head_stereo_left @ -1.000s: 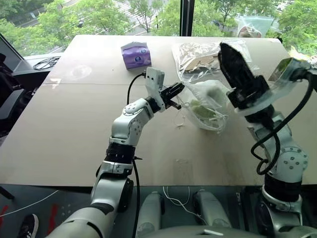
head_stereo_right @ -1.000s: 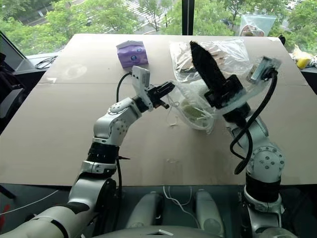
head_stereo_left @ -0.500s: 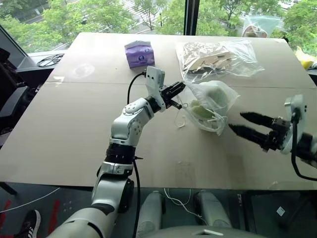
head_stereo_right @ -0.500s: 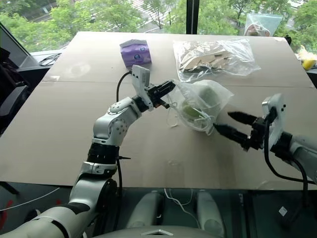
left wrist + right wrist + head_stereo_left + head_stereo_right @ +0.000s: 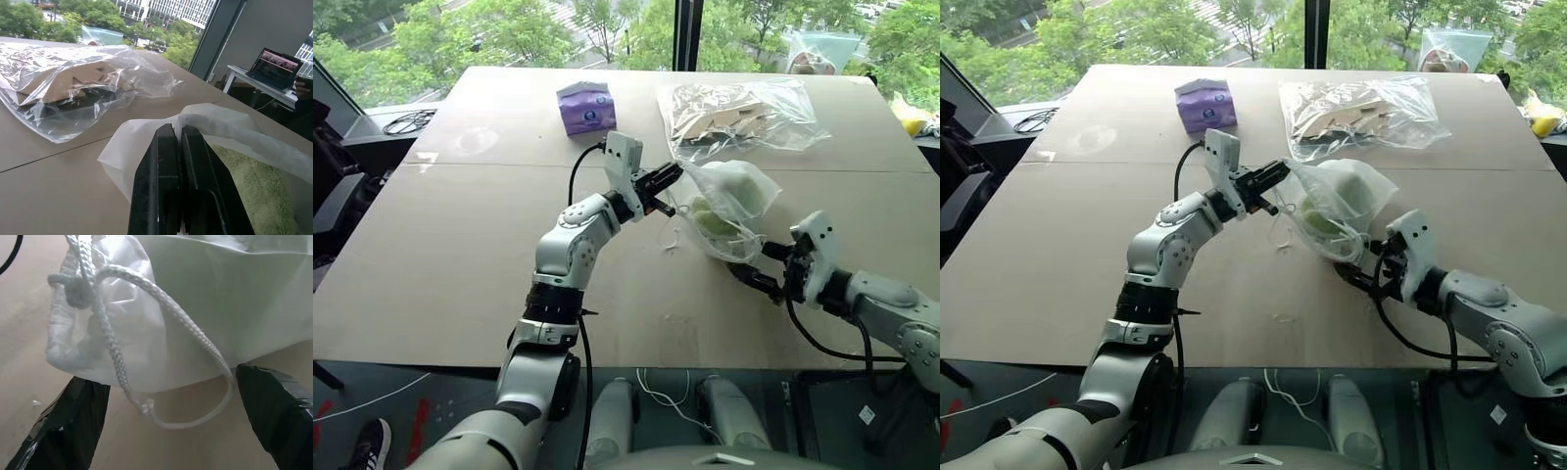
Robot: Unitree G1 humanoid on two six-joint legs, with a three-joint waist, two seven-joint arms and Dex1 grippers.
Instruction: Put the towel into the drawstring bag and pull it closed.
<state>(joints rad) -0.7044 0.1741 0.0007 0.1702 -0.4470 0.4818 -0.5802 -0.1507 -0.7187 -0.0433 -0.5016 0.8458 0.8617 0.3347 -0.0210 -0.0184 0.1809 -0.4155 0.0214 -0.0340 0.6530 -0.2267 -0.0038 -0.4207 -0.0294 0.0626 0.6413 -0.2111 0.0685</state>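
My left tool [image 5: 673, 179] is clamped on the rim of the white translucent drawstring bag [image 5: 729, 201], the light-green ribbed towel [image 5: 707, 215] inside. My right tool [image 5: 171, 431] is spread apart at the bag's white cord [image 5: 110, 347].

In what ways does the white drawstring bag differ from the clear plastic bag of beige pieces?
The white translucent fabric drawstring bag has cords at its mouth; the clear plastic bag of beige pieces shows none. The drawstring bag is gripped by the shut left claw and holds a light-green towel; the plastic bag lies flat, untouched, farther back. Both rest on the brown table.
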